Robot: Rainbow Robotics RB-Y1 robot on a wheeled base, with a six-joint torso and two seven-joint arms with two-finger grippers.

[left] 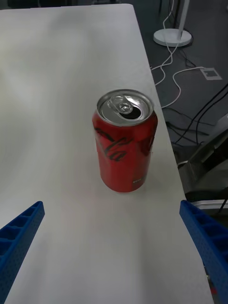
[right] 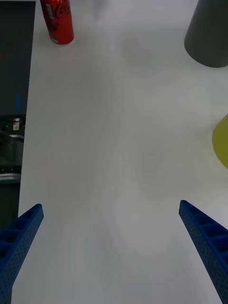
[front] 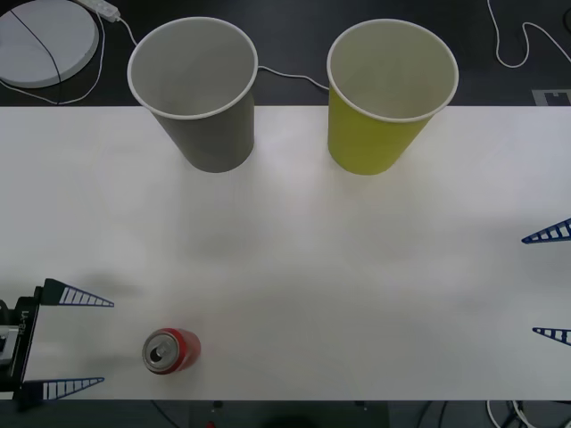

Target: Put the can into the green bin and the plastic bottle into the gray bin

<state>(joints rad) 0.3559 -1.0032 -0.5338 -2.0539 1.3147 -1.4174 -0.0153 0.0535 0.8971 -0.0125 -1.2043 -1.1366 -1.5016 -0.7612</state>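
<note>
White table (front: pixel 357 267), dark floor behind w/ white cables (front: pixel 522 45) & round white stand base (front: pixel 45 40).

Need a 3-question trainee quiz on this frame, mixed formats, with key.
1. True or false: the can stands upright near the table's front edge.
2. Which bin is on the robot's right: the gray bin or the green bin?
3. Multiple choice: the left gripper is A) shut on the can, B) open beside the can, C) over a bin.

Key
1. True; its silver top faces up.
2. The green bin.
3. B. Its jaws are spread, the can apart from them. The right gripper is open too, at the table's right edge.
</note>
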